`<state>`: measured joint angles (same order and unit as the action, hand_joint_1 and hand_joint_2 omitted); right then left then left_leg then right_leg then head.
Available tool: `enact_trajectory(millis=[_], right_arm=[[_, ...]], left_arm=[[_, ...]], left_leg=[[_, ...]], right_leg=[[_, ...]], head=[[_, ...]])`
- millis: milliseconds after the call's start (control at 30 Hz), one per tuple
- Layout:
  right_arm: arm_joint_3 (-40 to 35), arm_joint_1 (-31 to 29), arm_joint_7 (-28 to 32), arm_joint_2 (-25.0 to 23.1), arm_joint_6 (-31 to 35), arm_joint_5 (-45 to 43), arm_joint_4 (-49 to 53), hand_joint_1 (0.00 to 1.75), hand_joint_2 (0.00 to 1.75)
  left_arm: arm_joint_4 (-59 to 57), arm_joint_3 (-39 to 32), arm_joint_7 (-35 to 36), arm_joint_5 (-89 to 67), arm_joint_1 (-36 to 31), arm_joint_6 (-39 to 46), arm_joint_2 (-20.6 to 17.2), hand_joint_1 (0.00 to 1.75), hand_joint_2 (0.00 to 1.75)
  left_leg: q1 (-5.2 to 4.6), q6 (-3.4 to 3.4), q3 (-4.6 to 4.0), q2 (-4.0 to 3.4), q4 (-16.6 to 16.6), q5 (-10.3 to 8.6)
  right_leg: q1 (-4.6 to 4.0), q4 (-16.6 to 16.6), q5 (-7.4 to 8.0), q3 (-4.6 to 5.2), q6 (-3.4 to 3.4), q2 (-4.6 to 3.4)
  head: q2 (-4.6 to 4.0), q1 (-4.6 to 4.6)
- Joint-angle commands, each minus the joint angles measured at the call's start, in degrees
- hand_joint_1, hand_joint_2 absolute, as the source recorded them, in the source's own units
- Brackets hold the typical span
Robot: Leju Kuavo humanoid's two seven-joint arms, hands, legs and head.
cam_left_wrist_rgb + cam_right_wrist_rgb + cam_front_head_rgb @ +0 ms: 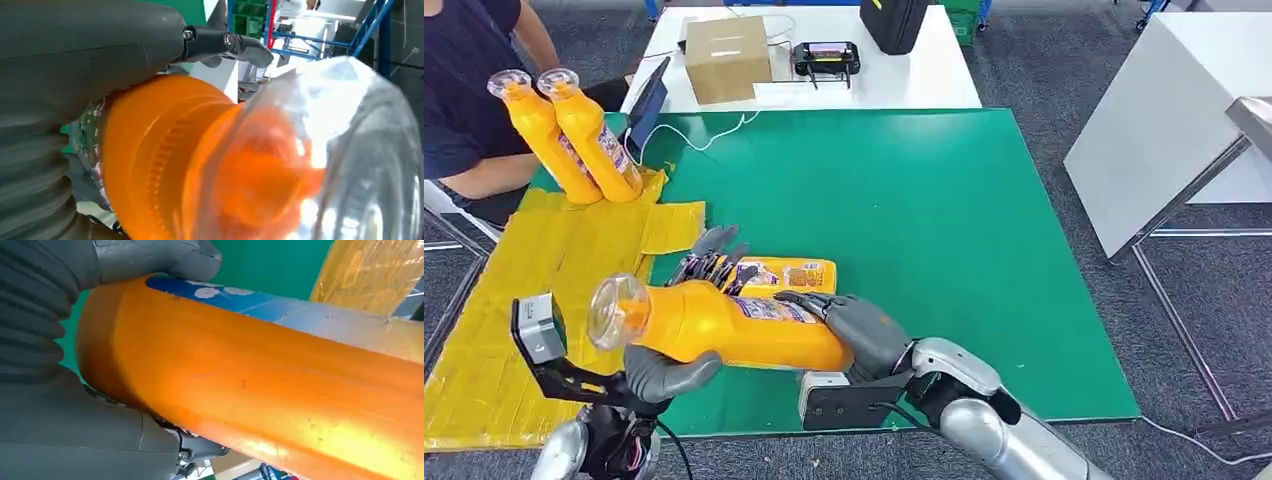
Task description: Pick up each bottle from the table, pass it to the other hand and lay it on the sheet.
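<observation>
Right now both robot hands hold one orange plastic bottle with a clear cap (714,325) above the green worktop (944,230): left robot hand (686,320) near the cap, right robot hand (859,330) at the base. Its colourful label's writing is too small to read.

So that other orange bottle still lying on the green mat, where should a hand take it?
Judging by the head view, grip the lying bottle around its broad body, coming down from above. It lies flat on the green mat, long side exposed; its cap end hides behind the held bottle and left hand, so clear those first.
</observation>
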<state>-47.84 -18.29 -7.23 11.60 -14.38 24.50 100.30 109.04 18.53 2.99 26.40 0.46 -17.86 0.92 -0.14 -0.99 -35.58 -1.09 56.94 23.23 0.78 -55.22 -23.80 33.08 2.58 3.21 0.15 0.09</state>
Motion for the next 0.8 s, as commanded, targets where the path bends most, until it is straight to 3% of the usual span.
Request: enact_trajectory(millis=[33,433,467,500,533,600,633,767,800], right_arm=[[-1.58,0.53,0.24,-2.14,-1.11,1.01,-3.34,1.75,1.75],[-0.33,1.61,0.20,-1.93,-0.21,3.74,-3.15,1.75,1.75],[-0.26,1.67,0.22,-1.92,0.10,4.27,-3.07,1.66,1.75],[-0.16,1.77,0.28,-1.82,0.36,5.00,-2.86,0.45,1.75],[0.52,2.22,0.16,-1.96,0.71,6.26,-2.62,0.00,1.75],[1.10,2.56,-0.15,-1.68,0.90,7.43,-2.29,0.00,1.75],[2.04,3.20,-0.58,-1.91,0.91,8.26,-2.04,0.00,0.00],[7.17,5.21,-3.99,1.75,2.24,5.96,-0.46,0.00,0.00],[7.84,5.67,-3.97,1.87,2.21,5.96,0.09,0.00,0.00]], left_arm=[[-2.00,0.44,-0.06,-0.25,-2.23,0.07,0.37,1.75,1.75],[-1.06,-0.30,-1.52,-3.10,-1.87,0.57,0.60,1.75,1.75],[-0.98,-0.40,-1.67,-3.46,-1.86,0.62,0.67,1.75,1.75],[-0.62,-0.67,-1.99,-4.77,-1.93,0.98,0.62,1.75,1.75],[-0.19,-1.04,-2.99,-8.47,-2.08,1.63,0.69,1.75,1.75],[0.40,-1.71,-3.34,-11.33,-2.25,2.25,0.72,1.75,1.75],[0.96,-2.39,-4.05,-16.16,-2.22,3.54,0.99,1.75,1.75],[0.03,-5.91,-9.33,-44.78,-6.43,10.55,-4.05,1.75,1.75],[-0.07,-6.77,-9.44,-44.91,-6.68,10.00,-3.84,1.75,1.75]], left_leg=[[0.04,0.05,0.12,0.07,-0.04,0.03],[0.10,0.10,0.37,0.13,0.01,0.16],[0.10,0.11,0.39,0.13,0.01,0.17],[0.06,0.07,0.22,0.11,0.00,0.09],[0.07,0.07,0.23,0.08,0.00,0.10],[0.11,0.11,0.39,0.16,0.07,0.21],[0.06,0.06,0.13,0.13,0.00,0.06],[0.09,0.11,0.28,0.20,0.08,0.14],[0.11,0.12,0.31,0.20,0.09,0.15]], right_leg=[[-0.02,0.05,-0.04,-0.14,-0.06,-0.11],[-0.04,0.03,-0.15,-0.40,-0.13,-0.27],[-0.04,0.03,-0.16,-0.43,-0.14,-0.29],[-0.02,0.03,-0.09,-0.25,-0.09,-0.17],[-0.03,0.03,-0.09,-0.25,-0.10,-0.21],[-0.05,-0.02,-0.21,-0.43,-0.15,-0.29],[-0.03,0.02,-0.07,-0.16,-0.07,-0.10],[-0.03,-0.05,-0.17,-0.34,-0.14,-0.20],[-0.06,-0.05,-0.17,-0.37,-0.15,-0.22]], head=[[0.00,0.00],[0.00,0.00],[0.00,0.00],[0.00,0.00],[0.00,0.00],[0.00,0.00],[0.00,0.00],[0.00,0.00],[0.00,0.02]])
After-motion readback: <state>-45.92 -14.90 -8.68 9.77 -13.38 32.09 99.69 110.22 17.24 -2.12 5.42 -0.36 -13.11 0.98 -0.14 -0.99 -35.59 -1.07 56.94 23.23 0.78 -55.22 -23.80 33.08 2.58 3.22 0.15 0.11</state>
